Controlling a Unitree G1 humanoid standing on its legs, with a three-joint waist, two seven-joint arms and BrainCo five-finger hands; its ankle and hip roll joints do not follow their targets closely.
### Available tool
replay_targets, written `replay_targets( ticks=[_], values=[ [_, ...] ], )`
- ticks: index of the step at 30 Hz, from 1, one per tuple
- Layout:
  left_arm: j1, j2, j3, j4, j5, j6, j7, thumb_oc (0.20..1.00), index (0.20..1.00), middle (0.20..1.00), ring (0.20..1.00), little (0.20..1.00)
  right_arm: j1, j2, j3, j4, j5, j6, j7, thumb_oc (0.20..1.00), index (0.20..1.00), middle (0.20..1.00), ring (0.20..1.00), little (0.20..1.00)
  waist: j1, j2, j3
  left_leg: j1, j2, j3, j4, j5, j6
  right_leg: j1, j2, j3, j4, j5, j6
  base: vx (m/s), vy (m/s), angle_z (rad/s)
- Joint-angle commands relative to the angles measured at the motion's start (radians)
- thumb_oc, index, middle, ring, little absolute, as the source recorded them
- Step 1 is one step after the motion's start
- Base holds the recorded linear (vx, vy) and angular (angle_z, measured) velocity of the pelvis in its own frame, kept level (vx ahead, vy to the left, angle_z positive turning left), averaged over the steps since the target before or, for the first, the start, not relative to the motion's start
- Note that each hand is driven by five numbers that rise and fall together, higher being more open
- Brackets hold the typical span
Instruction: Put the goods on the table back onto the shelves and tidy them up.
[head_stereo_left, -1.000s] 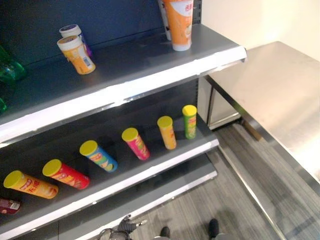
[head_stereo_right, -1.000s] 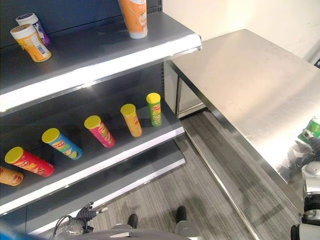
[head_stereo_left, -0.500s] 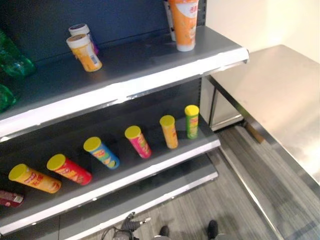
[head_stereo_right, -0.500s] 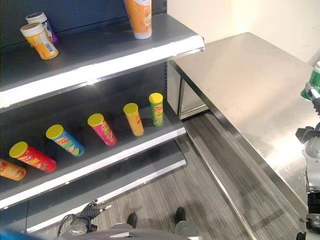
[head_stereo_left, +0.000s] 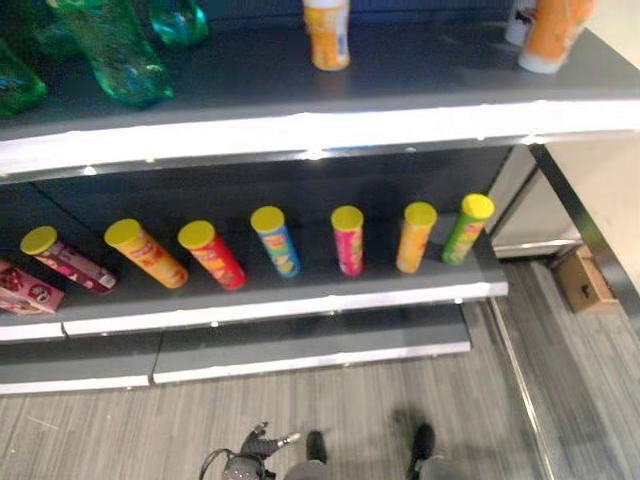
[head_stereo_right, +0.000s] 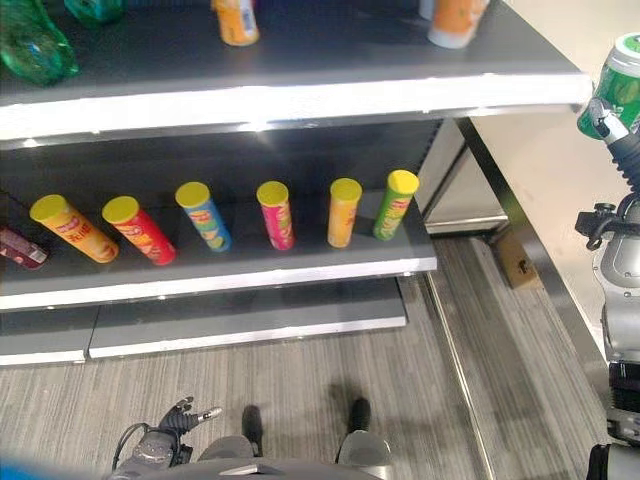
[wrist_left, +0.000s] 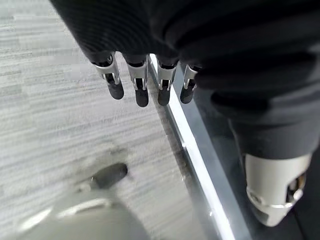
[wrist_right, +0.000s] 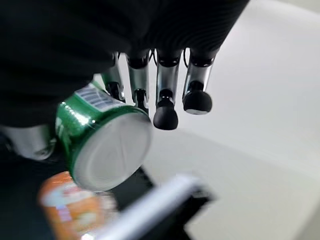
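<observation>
Gripping a green can (head_stereo_right: 619, 87), the robot's right hand (wrist_right: 150, 75) was raised just beside the right end of the top shelf (head_stereo_right: 300, 100); its fingers (wrist_right: 165, 95) curled round the can's side, and the can's plain silvery end faced the wrist camera. A white patch with a barcode showed on the can's wall, too small to read. Past the can stood an orange cup-shaped tub (head_stereo_right: 455, 20) at the right end of the top shelf, its print not legible. Farther left on that shelf was a smaller orange-yellow tub (head_stereo_left: 327, 35), and at the far left stood green plastic bottles (head_stereo_left: 105, 45).

Below the top shelf, the middle shelf (head_stereo_left: 280, 305) carried a row of yellow-lidded tubes standing with lids on top: a green one (head_stereo_left: 462, 228) at the right end, then orange (head_stereo_left: 413, 236), pink (head_stereo_left: 348, 238), blue (head_stereo_left: 274, 238), red (head_stereo_left: 210, 253), orange-yellow (head_stereo_left: 146, 252) and dark pink (head_stereo_left: 66, 258). Their labels could not be read.

The left hand (wrist_left: 145, 75) hung low beside the bottom shelf's edge, over the grey floor (head_stereo_left: 300, 420), fingers relaxed and holding nothing.
</observation>
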Motion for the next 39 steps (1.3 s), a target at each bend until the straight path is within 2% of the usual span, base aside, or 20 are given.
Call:
replay_targets(
  ticks=[1, 5, 7, 11, 14, 15, 17, 19, 20, 21, 24, 29, 33, 39],
  values=[
    [-0.048, 0.053, -0.002, 0.049, 0.022, -0.021, 0.009, 1.000, 1.000, 1.000, 1.000, 1.000, -0.061, -0.048, 0.043, -0.024, -0.024, -0.030, -0.002, 0.200, 0.200, 0.200, 0.200, 0.200, 0.009, -0.028, -0.092, -0.102, 0.047, -0.042, 0.035, -0.018, -0.030, 0.030, 0.039, 0.030, 0.051, -0.191, -0.004, 0.03, 0.188, -0.07],
    [-0.053, 0.067, 0.012, 0.054, 0.022, -0.025, 0.015, 1.000, 1.000, 1.000, 1.000, 1.000, -0.140, -0.036, 0.121, -0.073, -0.032, -0.027, 0.021, 0.200, 0.200, 0.200, 0.200, 0.200, 0.022, -0.041, -0.104, -0.102, -0.013, -0.042, 0.039, -0.053, 0.010, 0.003, -0.019, 0.059, 0.078, -0.171, 0.030, 0.04, 0.290, -0.06],
    [-0.054, 0.076, 0.016, 0.059, 0.019, -0.025, 0.018, 1.000, 1.000, 1.000, 1.000, 1.000, -0.184, -0.021, 0.174, -0.089, -0.028, -0.032, 0.031, 0.200, 0.200, 0.200, 0.200, 0.200, 0.033, -0.044, -0.103, -0.093, -0.041, -0.036, 0.040, -0.070, 0.032, -0.015, -0.052, 0.073, 0.131, -0.175, 0.047, 0.03, 0.246, -0.07],
    [-0.061, 0.090, 0.022, 0.059, 0.018, -0.024, 0.023, 1.000, 1.000, 1.000, 1.000, 1.000, -0.238, 0.000, 0.242, -0.111, -0.004, -0.041, 0.058, 0.200, 0.200, 0.200, 0.200, 0.200, 0.039, -0.037, -0.080, -0.056, -0.070, -0.042, 0.020, -0.077, 0.058, -0.073, -0.083, 0.111, 0.289, -0.170, 0.047, 0.01, 0.167, -0.09],
    [-0.058, 0.098, 0.010, 0.008, 0.021, -0.024, 0.025, 1.000, 1.000, 1.000, 1.000, 1.000, -0.261, 0.009, 0.267, -0.105, 0.011, -0.041, 0.065, 0.200, 0.200, 0.200, 0.200, 0.200, 0.040, -0.025, -0.067, -0.049, -0.074, -0.062, 0.013, -0.079, 0.066, -0.117, -0.062, 0.160, 0.362, -0.180, 0.038, 0.02, 0.041, 0.04],
    [-0.054, 0.098, -0.003, -0.006, 0.019, -0.025, 0.019, 1.000, 1.000, 1.000, 1.000, 1.000, -0.272, 0.007, 0.281, -0.099, 0.021, -0.037, 0.076, 0.200, 0.200, 0.200, 0.200, 0.200, 0.035, -0.023, -0.062, -0.049, -0.073, -0.084, 0.012, -0.077, 0.063, -0.135, -0.019, 0.208, 0.345, -0.199, 0.030, 0.03, -0.065, 0.30],
    [-0.059, 0.097, -0.013, -0.004, 0.020, -0.028, 0.016, 1.000, 1.000, 1.000, 1.000, 1.000, -0.303, 0.007, 0.301, -0.087, 0.043, -0.040, 0.082, 0.200, 0.200, 0.200, 0.200, 0.200, 0.035, -0.023, -0.060, -0.052, -0.072, -0.098, 0.011, -0.077, 0.056, -0.146, 0.017, 0.248, 0.282, -0.193, 0.035, 0.04, -0.115, 0.51],
    [-0.068, 0.095, -0.021, 0.006, 0.025, -0.016, 0.024, 1.000, 1.000, 1.000, 1.000, 1.000, -0.336, 0.004, 0.342, -0.058, 0.059, -0.039, 0.084, 0.200, 0.200, 0.200, 0.200, 0.200, 0.035, -0.035, -0.049, -0.053, -0.071, -0.116, 0.012, -0.076, 0.047, -0.171, 0.040, 0.285, 0.200, -0.159, 0.038, 0.04, -0.135, 0.33],
    [-0.069, 0.094, -0.018, 0.006, 0.025, -0.015, 0.025, 1.000, 1.000, 1.000, 1.000, 1.000, -0.344, 0.003, 0.348, -0.053, 0.060, -0.040, 0.083, 0.200, 0.200, 0.200, 0.200, 0.200, 0.032, -0.033, -0.048, -0.052, -0.069, -0.117, 0.013, -0.077, 0.047, -0.167, 0.042, 0.283, 0.196, -0.158, 0.038, 0.03, -0.145, 0.30],
    [-0.064, 0.098, -0.030, -0.002, 0.023, -0.017, 0.020, 1.000, 1.000, 1.000, 1.000, 1.000, -0.361, -0.008, 0.364, -0.078, 0.073, -0.035, 0.106, 0.200, 0.200, 0.200, 0.200, 0.200, 0.039, -0.049, -0.048, -0.064, -0.071, -0.150, 0.027, -0.075, 0.036, -0.141, 0.042, 0.312, 0.148, -0.154, 0.037, 0.02, -0.078, 0.64],
    [-0.056, 0.071, -0.025, 0.013, 0.017, -0.023, 0.020, 1.000, 1.000, 1.000, 1.000, 1.000, -0.369, -0.006, 0.367, -0.059, 0.088, -0.030, 0.109, 0.200, 0.200, 0.200, 0.200, 0.200, 0.044, -0.053, -0.072, -0.058, -0.052, -0.165, 0.019, -0.071, 0.016, -0.104, 0.050, 0.295, 0.105, -0.142, 0.026, 0.08, -0.190, 0.59],
    [-0.031, 0.044, -0.031, 0.039, 0.022, -0.017, 0.019, 1.000, 1.000, 1.000, 1.000, 1.000, -0.371, -0.001, 0.375, -0.068, 0.104, -0.032, 0.128, 0.200, 0.200, 0.200, 0.200, 0.200, 0.047, -0.049, -0.091, -0.041, -0.032, -0.194, 0.014, -0.070, 0.003, -0.047, 0.058, 0.244, 0.069, -0.148, 0.013, 0.09, -0.114, 0.36],
    [-0.015, 0.029, -0.046, 0.062, 0.028, -0.009, 0.024, 1.000, 1.000, 1.000, 1.000, 1.000, -0.420, 0.021, 0.431, -0.011, 0.176, -0.033, 0.148, 0.200, 0.200, 0.200, 0.200, 0.200, 0.065, -0.050, -0.108, -0.028, -0.017, -0.204, 0.008, -0.068, -0.009, -0.004, 0.065, 0.204, 0.045, -0.159, 0.002, 0.07, -0.103, 0.24],
    [-0.011, 0.022, -0.067, 0.075, 0.024, -0.006, 0.032, 1.000, 1.000, 1.000, 1.000, 1.000, -0.531, 0.051, 0.509, 0.124, 0.290, -0.039, 0.152, 0.200, 0.200, 0.200, 0.200, 0.200, 0.082, -0.055, -0.114, -0.024, -0.013, -0.207, 0.006, -0.065, -0.014, 0.012, 0.064, 0.182, 0.038, -0.165, -0.003, 0.02, -0.027, 0.11]
  ],
)
